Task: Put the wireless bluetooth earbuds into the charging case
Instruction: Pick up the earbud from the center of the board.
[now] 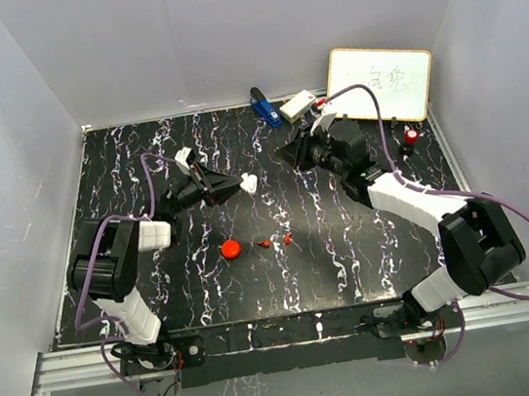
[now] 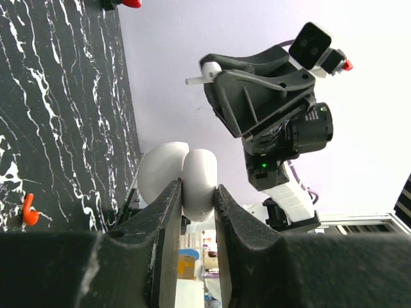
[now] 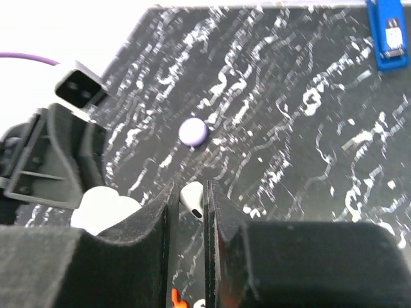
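Up and a little right of the red case [image 1: 231, 249], the left gripper [image 1: 240, 184] is clamped nearly shut on an open white case [image 1: 250, 183]. In the left wrist view its two rounded halves bulge out between the fingers [image 2: 168, 218]. Just right of the red case, a red earbud [image 1: 265, 244] and a second one [image 1: 287, 239] lie on the black marbled table [image 1: 161, 301]. Further right and beyond the red case, the right gripper [image 1: 285, 152] faces the left one across a small gap, its jaws almost closed on a white earbud [image 3: 192, 200]. A purple disc [image 3: 192, 131] lies on the table past that earbud. Far beyond the red case, along the back edge, sit a blue stapler [image 1: 261, 106], a white box [image 1: 298, 106] and a whiteboard [image 1: 380, 83], with a red-capped marker [image 1: 412, 136] nearby.
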Controlling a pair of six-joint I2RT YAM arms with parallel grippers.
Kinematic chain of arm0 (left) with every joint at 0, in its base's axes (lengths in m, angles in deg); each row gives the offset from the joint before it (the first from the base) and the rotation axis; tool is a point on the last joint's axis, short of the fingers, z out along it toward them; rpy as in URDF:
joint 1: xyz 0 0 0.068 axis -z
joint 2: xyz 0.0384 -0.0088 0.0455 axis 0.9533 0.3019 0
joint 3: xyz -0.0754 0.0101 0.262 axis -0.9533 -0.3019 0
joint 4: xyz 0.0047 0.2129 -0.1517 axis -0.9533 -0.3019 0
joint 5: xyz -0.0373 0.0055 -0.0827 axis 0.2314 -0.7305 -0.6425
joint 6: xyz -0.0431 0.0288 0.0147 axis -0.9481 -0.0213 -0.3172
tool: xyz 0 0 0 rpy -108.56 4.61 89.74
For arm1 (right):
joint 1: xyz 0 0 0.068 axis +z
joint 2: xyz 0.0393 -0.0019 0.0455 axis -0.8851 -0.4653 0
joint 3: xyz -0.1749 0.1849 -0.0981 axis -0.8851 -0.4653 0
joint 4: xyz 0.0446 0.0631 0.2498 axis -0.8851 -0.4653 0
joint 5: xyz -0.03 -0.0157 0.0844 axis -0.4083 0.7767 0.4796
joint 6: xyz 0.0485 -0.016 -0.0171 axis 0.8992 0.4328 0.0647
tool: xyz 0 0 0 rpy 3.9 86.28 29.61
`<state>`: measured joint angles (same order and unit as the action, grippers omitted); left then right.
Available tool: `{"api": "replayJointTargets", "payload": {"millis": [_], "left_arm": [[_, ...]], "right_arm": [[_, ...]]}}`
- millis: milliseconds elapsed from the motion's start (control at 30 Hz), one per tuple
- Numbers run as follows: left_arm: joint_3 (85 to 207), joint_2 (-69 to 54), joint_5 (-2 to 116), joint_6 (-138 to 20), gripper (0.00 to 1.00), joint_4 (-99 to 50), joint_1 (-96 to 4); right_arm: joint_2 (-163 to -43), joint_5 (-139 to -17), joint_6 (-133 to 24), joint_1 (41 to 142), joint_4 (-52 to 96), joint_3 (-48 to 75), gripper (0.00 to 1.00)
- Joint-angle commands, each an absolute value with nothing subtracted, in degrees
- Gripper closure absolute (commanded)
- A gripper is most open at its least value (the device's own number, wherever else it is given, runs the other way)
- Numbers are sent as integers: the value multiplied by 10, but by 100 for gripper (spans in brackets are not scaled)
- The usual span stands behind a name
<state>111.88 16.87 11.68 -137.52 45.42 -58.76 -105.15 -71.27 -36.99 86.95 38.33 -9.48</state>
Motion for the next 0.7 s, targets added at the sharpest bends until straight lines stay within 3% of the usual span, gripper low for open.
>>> {"api": "replayJointTargets", "payload": {"millis": [0, 200, 667], "left_arm": [[1116, 191, 129, -1443, 100, 563, -577], [1121, 233, 154, -1488, 100, 636, -563], [1177, 264, 184, -1505, 100, 635, -543]], "right_arm": [[-1031, -669, -322, 867, 576, -120, 100], [-1034, -648, -289, 868, 650, -134, 100], [-1041, -631, -293, 878, 679, -145, 100]]}}
